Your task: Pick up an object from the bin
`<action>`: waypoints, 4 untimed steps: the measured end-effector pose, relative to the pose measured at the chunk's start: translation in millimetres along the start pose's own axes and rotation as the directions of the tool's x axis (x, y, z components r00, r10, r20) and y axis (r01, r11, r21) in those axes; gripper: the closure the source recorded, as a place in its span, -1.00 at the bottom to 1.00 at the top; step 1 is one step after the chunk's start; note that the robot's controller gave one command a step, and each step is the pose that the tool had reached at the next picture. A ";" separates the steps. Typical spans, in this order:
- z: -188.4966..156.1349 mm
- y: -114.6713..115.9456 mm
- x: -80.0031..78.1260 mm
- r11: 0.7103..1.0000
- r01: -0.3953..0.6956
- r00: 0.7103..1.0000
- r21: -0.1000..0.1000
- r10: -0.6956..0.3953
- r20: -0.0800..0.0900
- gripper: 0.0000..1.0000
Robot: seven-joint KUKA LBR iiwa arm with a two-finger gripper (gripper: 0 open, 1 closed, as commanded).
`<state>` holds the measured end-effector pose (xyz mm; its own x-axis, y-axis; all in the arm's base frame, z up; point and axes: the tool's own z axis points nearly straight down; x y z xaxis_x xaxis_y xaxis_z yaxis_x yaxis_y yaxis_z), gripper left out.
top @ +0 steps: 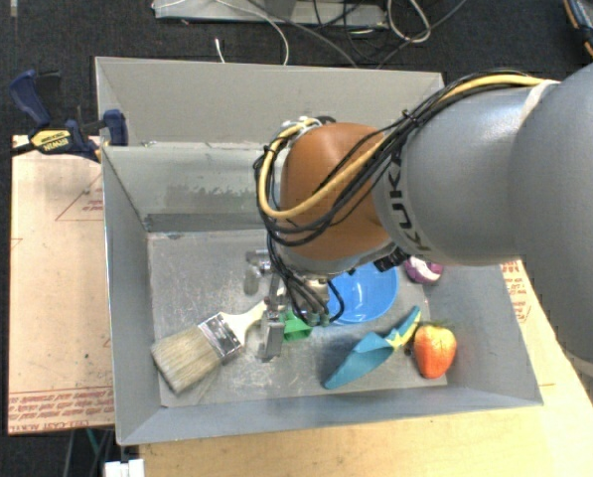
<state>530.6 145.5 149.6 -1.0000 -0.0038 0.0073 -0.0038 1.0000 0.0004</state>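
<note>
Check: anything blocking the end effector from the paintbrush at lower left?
Nothing visible. The end effector hangs over the paintbrush, at its handle end; a small green thing lies beside it, toward the blue disc.

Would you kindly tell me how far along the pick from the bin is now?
Done: the gripper is down near the floor of the bin, at the white handle of the paintbrush, next to a small green piece. In hand: no thing visibly held; the paintbrush lies flat. Left: a grasp and the lift out.
</note>
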 end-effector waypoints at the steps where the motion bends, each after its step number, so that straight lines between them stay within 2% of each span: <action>1: -4.4 -1.0 -2.0 1.000 -0.005 1.000 -0.001 0.005 0.007 -1.00; 2: 82.4 78.2 9.6 0.953 0.303 0.953 -0.002 -0.303 0.001 -1.00; 3: 80.3 88.2 16.8 0.984 0.180 0.984 -0.001 -0.180 0.008 -1.00; 4: 80.5 80.4 10.6 0.966 0.259 0.966 -0.002 -0.259 0.007 -1.00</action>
<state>519.1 225.9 69.2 -0.9648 -0.2631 0.0000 -0.2631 0.9648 0.0039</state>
